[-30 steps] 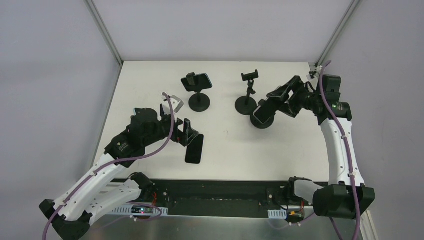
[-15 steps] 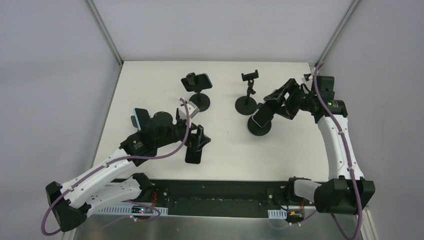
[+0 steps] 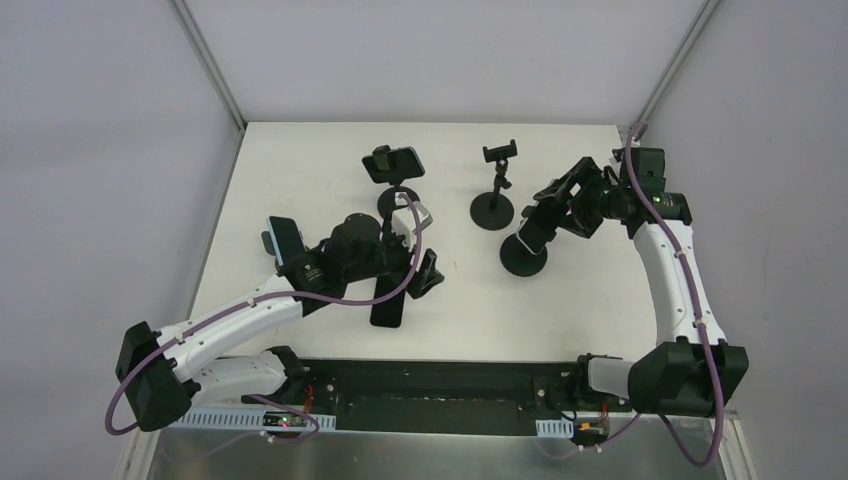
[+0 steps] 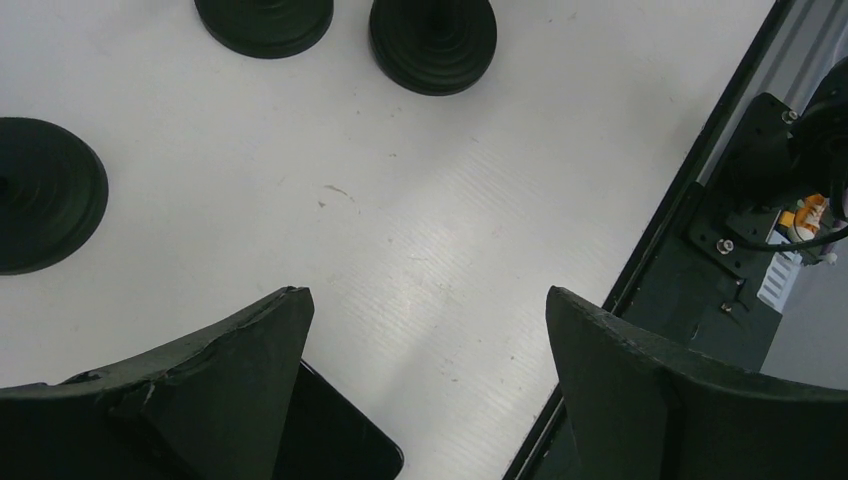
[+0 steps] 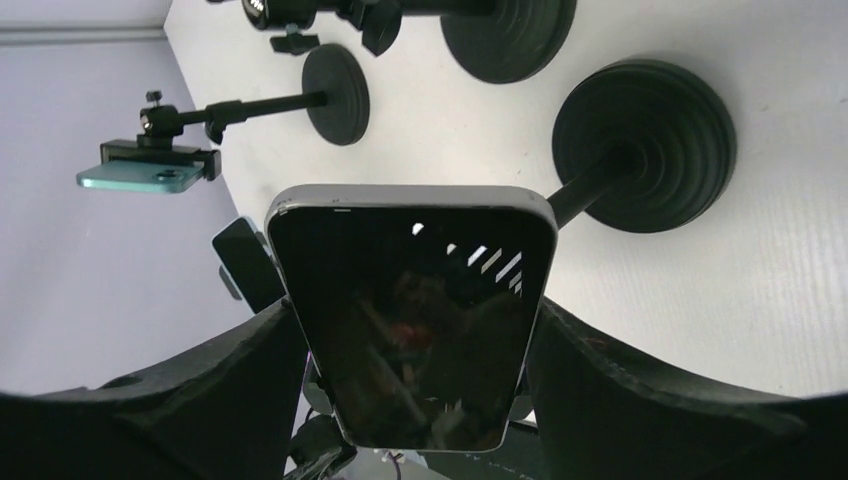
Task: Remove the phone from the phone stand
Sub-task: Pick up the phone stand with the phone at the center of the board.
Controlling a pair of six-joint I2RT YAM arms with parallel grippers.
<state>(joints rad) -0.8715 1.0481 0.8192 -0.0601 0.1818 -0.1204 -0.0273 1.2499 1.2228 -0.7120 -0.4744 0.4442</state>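
Where the phone (image 5: 410, 315) sits: at 3 o'clock on the worktop (image 3: 460, 300), raised on its stem with the screen facing the right wrist camera. The clamp behind it is hidden, so I judge it not yet free.
Right jaws: clenched on the phone's two long edges, one finger on each side.
Phone stand (image 5: 645, 145): round black base flat on the worktop, at 1 o'clock from the phone in the wrist view; nothing holds it down.
Left jaws: released and holding nothing, hovering near 6 o'clock above a loose phone (image 3: 389, 303) that lies flat.
Neighbours: an empty stand (image 3: 494, 210) near at 1 o'clock; a clamped teal phone (image 3: 405, 160) at 10 o'clock.
Risk, stand: the clamp may cling, so a pull would likely lift or tip the unheld base, perhaps into the empty stand.
Risk, phone: its smooth edges could slip from the jaws if the clamp lets go suddenly, dropping it onto the worktop.
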